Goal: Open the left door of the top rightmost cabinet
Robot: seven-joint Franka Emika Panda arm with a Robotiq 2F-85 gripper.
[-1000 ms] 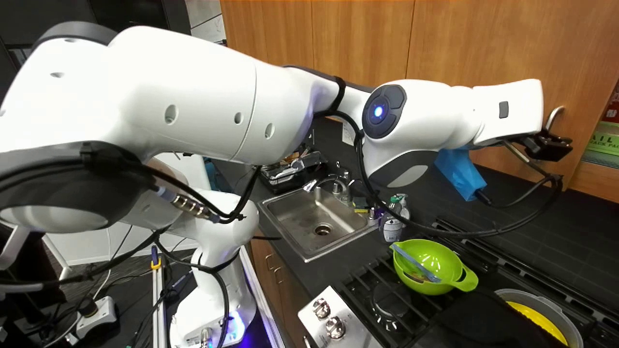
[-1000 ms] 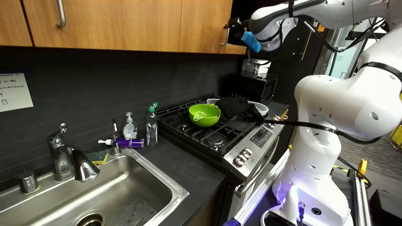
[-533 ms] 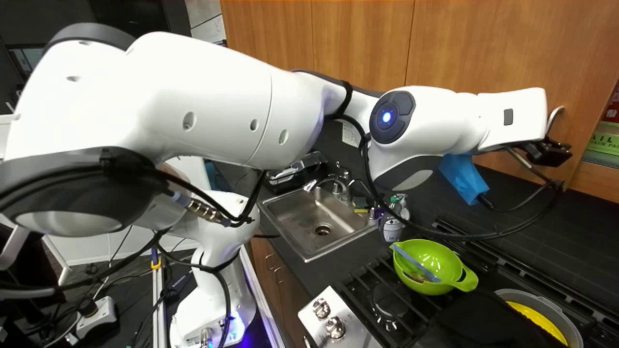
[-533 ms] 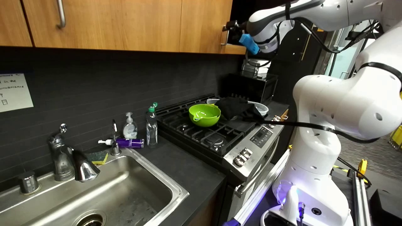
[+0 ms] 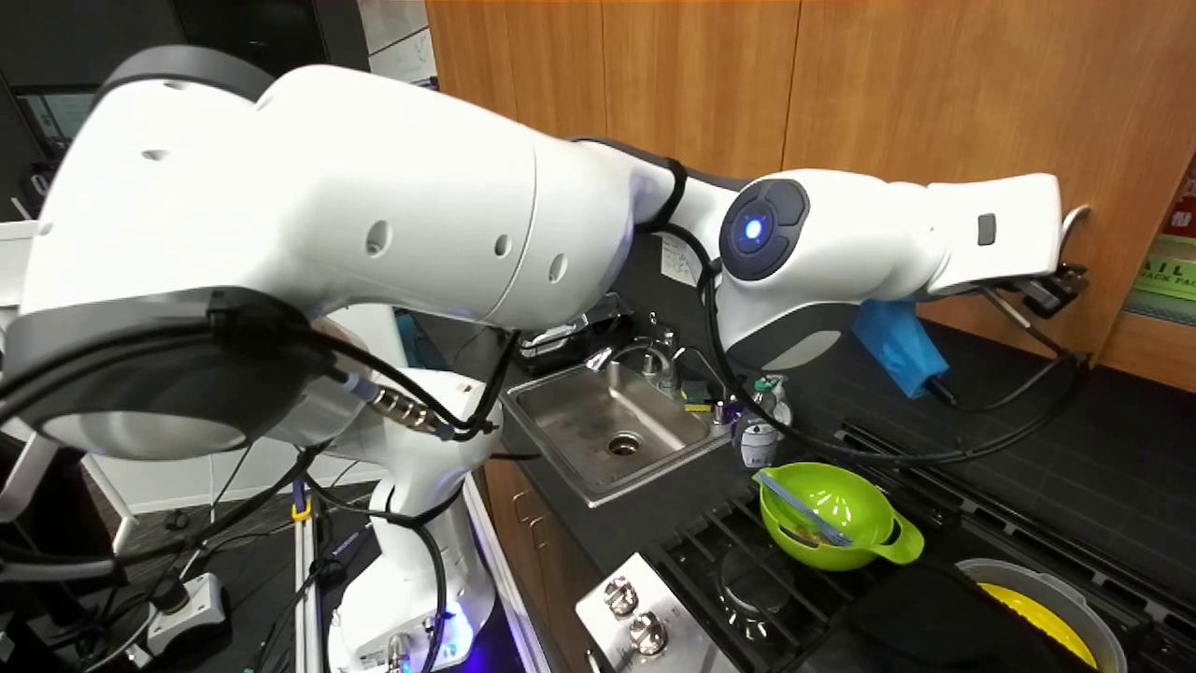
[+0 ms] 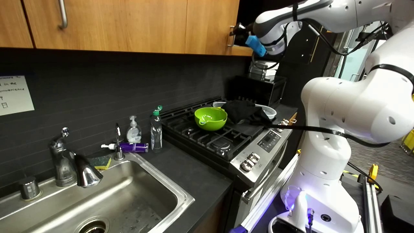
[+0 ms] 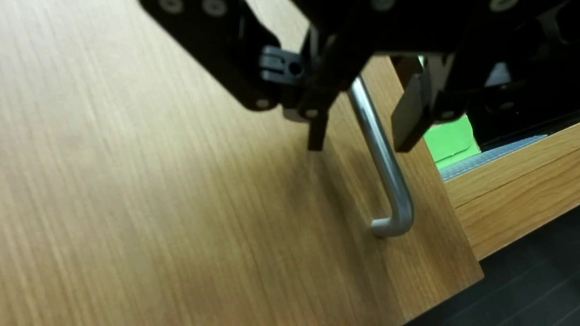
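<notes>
Cabinet door fills most of our wrist view, its metal bar handle near the edge. We see the gripper with its fingers spread apart, the handle showing between them. In an exterior view, our Panda arm stretches before that door, higher than a green bowl on the gas stove. In an exterior view, we find the door at the far end of the wall cabinets, its handle partly covered by the gripper.
</notes>
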